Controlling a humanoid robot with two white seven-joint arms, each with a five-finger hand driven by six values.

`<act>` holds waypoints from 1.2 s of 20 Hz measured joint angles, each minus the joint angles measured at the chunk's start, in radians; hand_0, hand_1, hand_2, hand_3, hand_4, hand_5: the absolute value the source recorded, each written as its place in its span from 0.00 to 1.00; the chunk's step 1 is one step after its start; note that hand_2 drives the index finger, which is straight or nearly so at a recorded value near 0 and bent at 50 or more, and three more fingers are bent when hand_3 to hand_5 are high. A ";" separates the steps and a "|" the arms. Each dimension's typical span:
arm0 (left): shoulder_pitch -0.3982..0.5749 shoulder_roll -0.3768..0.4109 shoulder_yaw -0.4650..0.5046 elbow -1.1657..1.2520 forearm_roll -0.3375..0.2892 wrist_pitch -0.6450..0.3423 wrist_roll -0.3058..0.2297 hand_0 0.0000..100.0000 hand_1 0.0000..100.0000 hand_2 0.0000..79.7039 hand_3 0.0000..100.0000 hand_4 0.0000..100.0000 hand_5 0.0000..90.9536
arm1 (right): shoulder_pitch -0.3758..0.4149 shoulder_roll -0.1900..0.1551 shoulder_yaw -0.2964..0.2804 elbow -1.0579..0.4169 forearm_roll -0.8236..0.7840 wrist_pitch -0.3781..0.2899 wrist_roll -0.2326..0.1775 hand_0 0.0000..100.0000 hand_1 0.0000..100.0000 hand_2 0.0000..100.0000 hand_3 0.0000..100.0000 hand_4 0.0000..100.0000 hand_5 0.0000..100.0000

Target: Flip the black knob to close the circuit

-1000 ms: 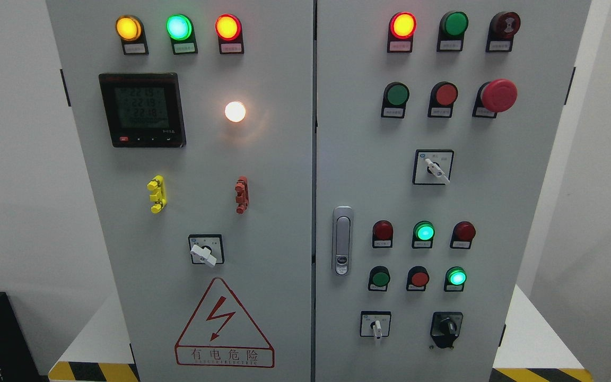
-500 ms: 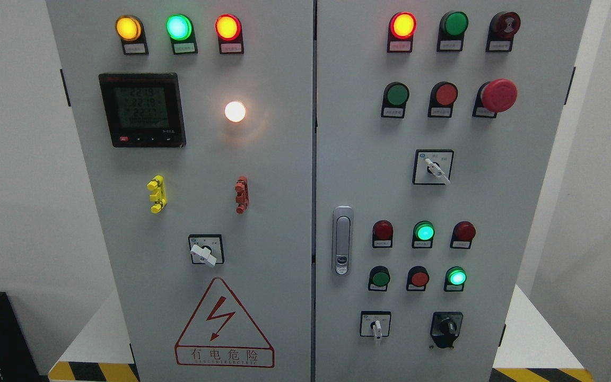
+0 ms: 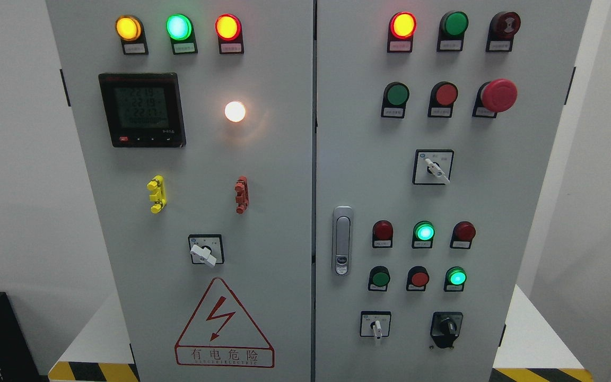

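Black knob [image 3: 447, 326] sitting low right on grey cabinet [image 3: 284, 175], untouched; no fingers showing, can't tell their state

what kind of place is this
Probably an electrical or industrial control room, or a training rig for one. A grey two-door control cabinet carries lit indicator lamps, a digital power meter, an emergency stop button, the black knob and a high-voltage warning triangle.

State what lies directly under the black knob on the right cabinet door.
Under the black knob sits its black mounting plate, then bare grey door panel. What lies behind the door is hidden. Neither robot hand is in view.
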 measured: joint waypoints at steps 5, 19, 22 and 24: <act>0.000 0.000 0.000 0.000 0.000 0.000 0.000 0.12 0.56 0.00 0.00 0.00 0.00 | -0.020 -0.008 0.005 -0.110 0.223 0.004 -0.132 0.00 0.20 0.73 0.87 0.70 0.71; 0.000 0.000 0.000 0.000 0.000 0.000 0.001 0.12 0.56 0.00 0.00 0.00 0.00 | -0.037 0.026 -0.080 -0.509 0.759 0.124 -0.149 0.00 0.13 0.78 0.94 0.77 0.78; 0.000 0.000 0.000 0.000 0.000 0.000 0.001 0.12 0.56 0.00 0.00 0.00 0.00 | -0.049 0.037 -0.096 -0.604 0.811 0.183 -0.123 0.00 0.11 0.79 0.94 0.77 0.79; 0.000 0.000 0.000 0.000 0.000 0.000 0.001 0.12 0.56 0.00 0.00 0.00 0.00 | -0.061 0.047 -0.105 -0.664 0.845 0.215 -0.108 0.00 0.10 0.79 0.94 0.77 0.79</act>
